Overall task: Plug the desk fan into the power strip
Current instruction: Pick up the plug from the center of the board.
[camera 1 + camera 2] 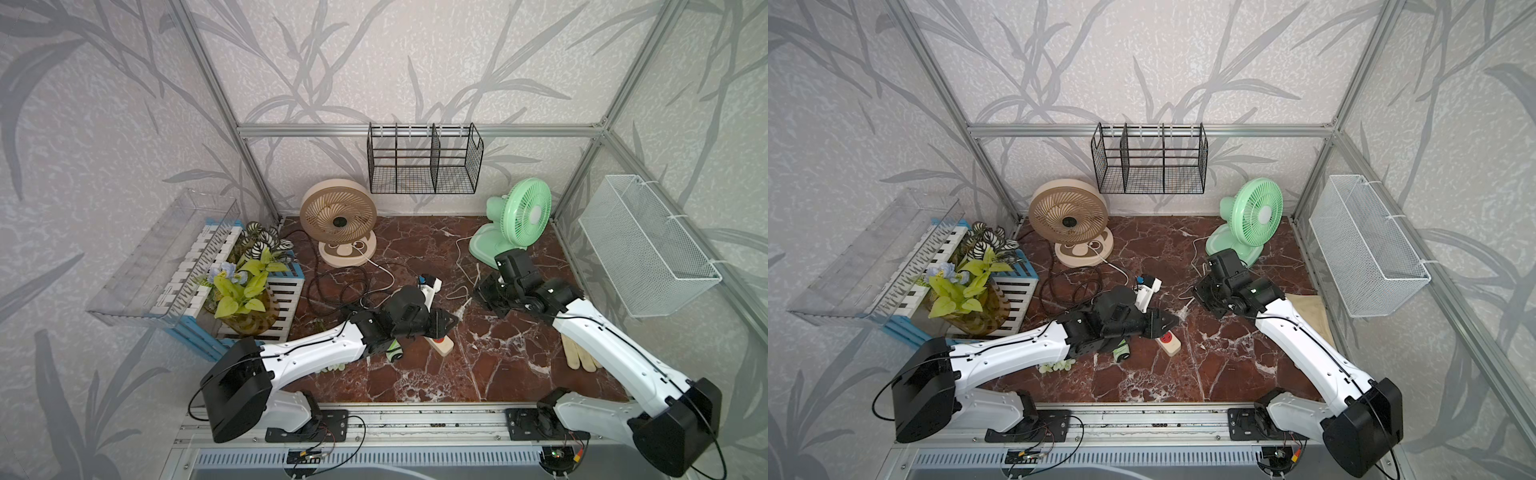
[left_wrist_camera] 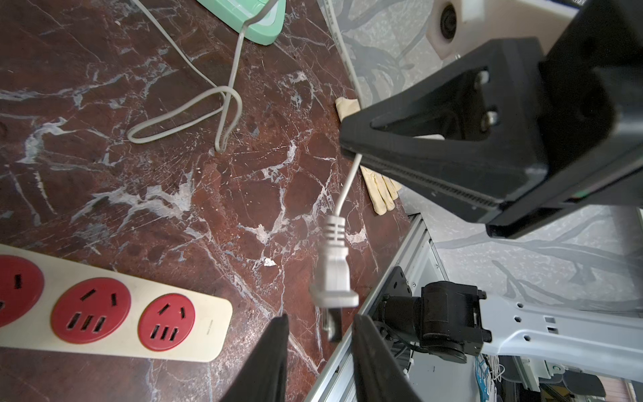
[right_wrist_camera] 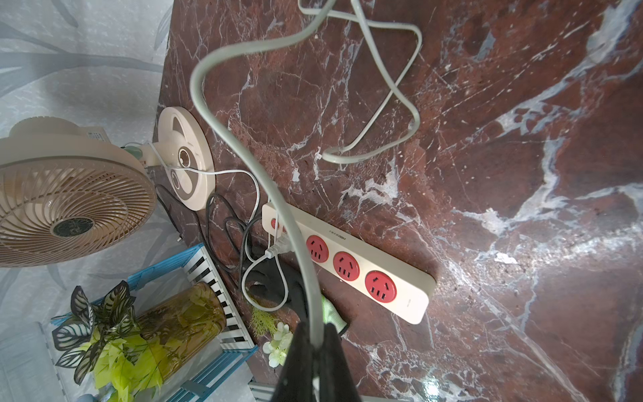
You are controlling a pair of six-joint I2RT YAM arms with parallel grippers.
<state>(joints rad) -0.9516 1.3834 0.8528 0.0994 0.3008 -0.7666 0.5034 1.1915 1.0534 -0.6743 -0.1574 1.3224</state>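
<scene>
The strip lies flat just below and beside the left gripper, end socket free; the left arm reaches low across the table, jaws apart either side of the dangling plug, not visibly touching it. Best to pinch the body, not the prongs. Above it the right gripper, wrist bent down, clamps the cord running from the green fan

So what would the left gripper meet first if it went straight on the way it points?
The plug: it hangs from the cord pinched in the right gripper, prongs between the left gripper's open jaws. Beyond it probably the table, depth unclear.
</scene>
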